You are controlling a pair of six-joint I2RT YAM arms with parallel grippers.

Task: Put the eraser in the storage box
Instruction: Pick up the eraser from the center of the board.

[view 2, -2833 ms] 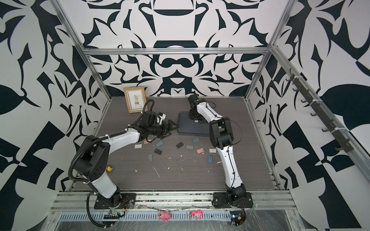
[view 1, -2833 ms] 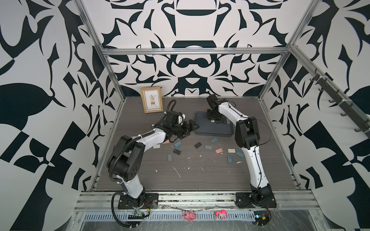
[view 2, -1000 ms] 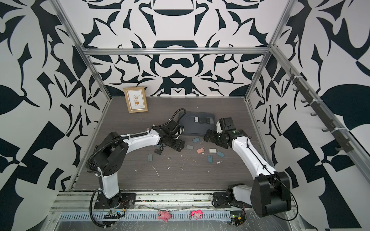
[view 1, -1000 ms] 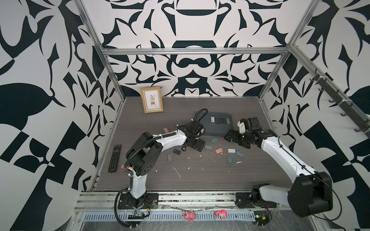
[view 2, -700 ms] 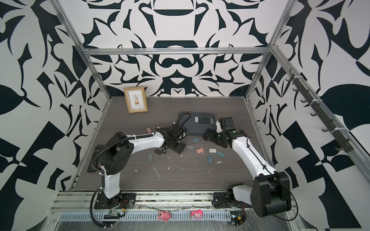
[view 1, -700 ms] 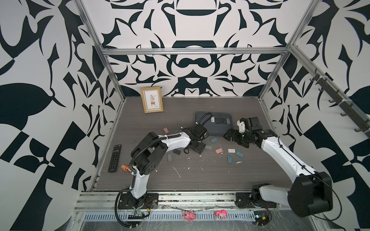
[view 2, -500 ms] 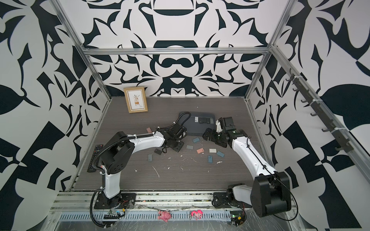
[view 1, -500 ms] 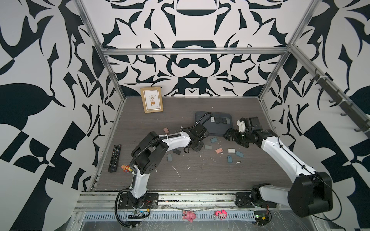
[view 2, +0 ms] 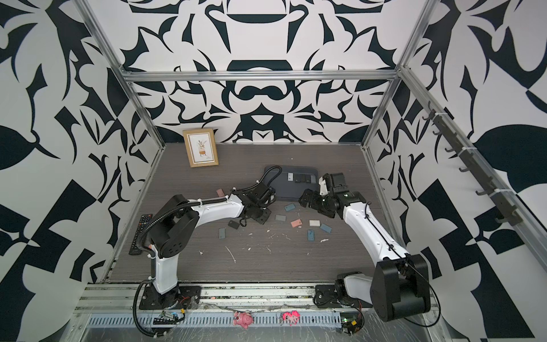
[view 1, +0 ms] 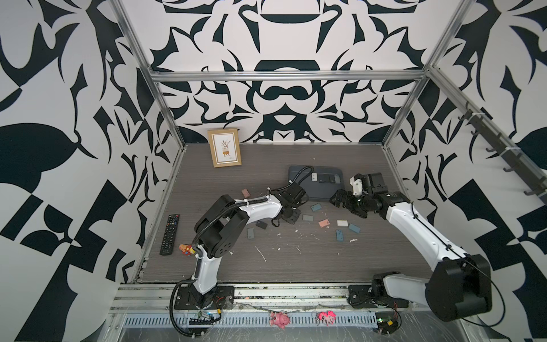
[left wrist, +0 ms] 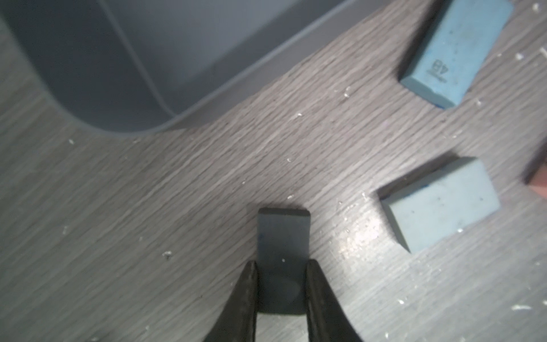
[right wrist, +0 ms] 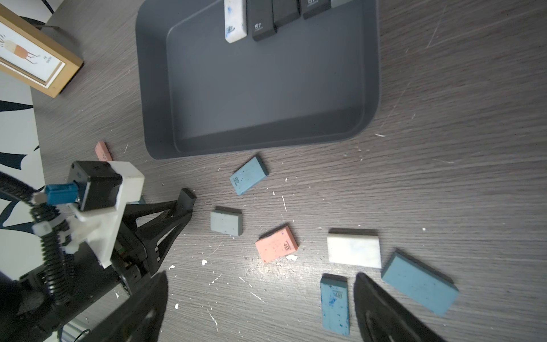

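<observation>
Left claw (left wrist: pixel 281 266) pinches a dark grey eraser (left wrist: pixel 282 231) by its sides, outside the storage box (right wrist: pixel 154 88), near its corner. Right claw (right wrist: pixel 260 277) is spread wide above the table (right wrist: pixel 444 118), holding nothing. Blue eraser (right wrist: pixel 248 174) and pink eraser (right wrist: pixel 276 244) read "4B".

Both top views look steeply down on the whole desk (view 1: pixel 296 266). Both wrist views, close above it, share the storage box (left wrist: pixel 124 59).
</observation>
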